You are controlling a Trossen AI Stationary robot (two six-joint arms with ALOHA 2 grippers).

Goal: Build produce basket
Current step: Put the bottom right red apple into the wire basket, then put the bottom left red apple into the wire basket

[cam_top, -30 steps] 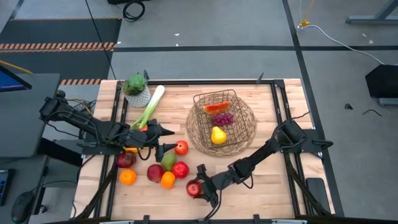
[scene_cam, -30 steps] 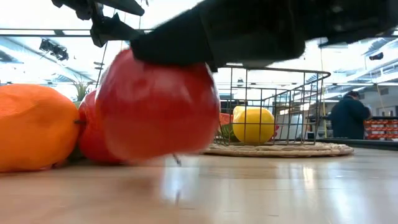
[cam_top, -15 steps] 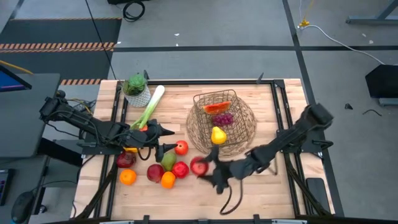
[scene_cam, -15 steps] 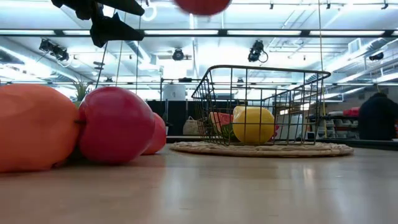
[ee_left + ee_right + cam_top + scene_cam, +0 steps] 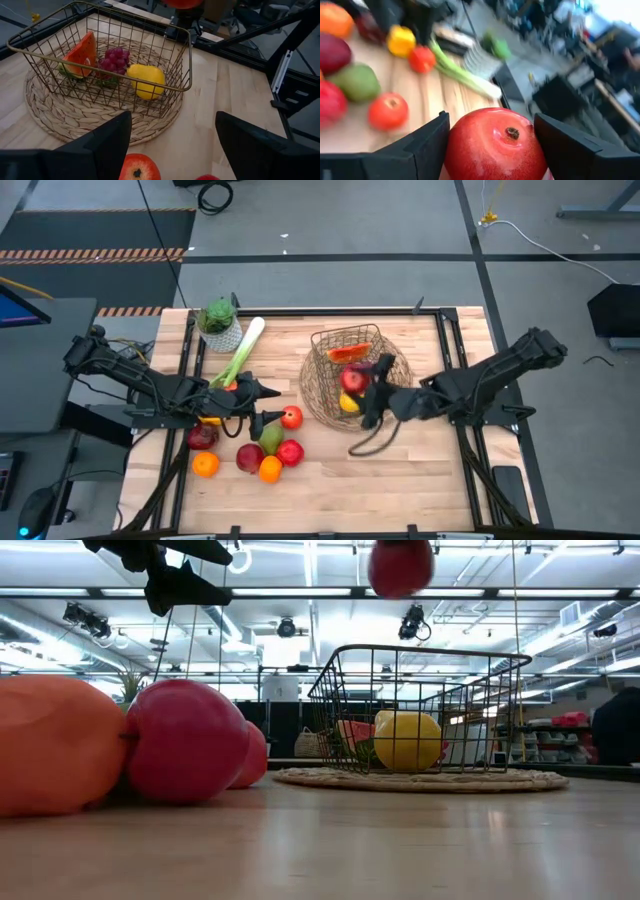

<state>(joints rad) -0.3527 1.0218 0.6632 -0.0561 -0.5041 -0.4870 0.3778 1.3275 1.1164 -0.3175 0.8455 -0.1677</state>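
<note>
My right gripper [image 5: 360, 384] is shut on a red fruit [image 5: 351, 379] and hangs over the wire basket [image 5: 346, 338], which stands on a round woven mat [image 5: 390, 365]. In the basket lie a watermelon slice [image 5: 82, 52], purple grapes [image 5: 111, 61] and a yellow fruit [image 5: 145, 80]. My left gripper [image 5: 262, 404] is open above the table, left of the mat, near a red apple [image 5: 291, 417]. More produce rests on the table: a green pear [image 5: 270, 439], red apples [image 5: 290, 452], oranges [image 5: 205, 464] and a leek [image 5: 240, 352]. My right gripper pinches the red fruit by its two opposite sides [image 5: 451, 150], one finger on each. The fingers [image 5: 427, 145] reach in from the table's right side, roughly level. The fruit's calyx end [image 5: 511, 132] faces the wrist camera. It is lifted clear, high above the basket [image 5: 400, 565].
A green plant in a white pot [image 5: 220, 325] stands at the far left of the table. A yellow pepper [image 5: 210, 420] lies under the left arm. A dark cable loop [image 5: 370, 442] hangs from the right arm above the table. Bare wood lies near and right of the mat.
My right gripper has lifted the red fruit off the table near the near edge, then carried it up and toward the far right until it hangs over the basket. The other produce has stayed in place.
</note>
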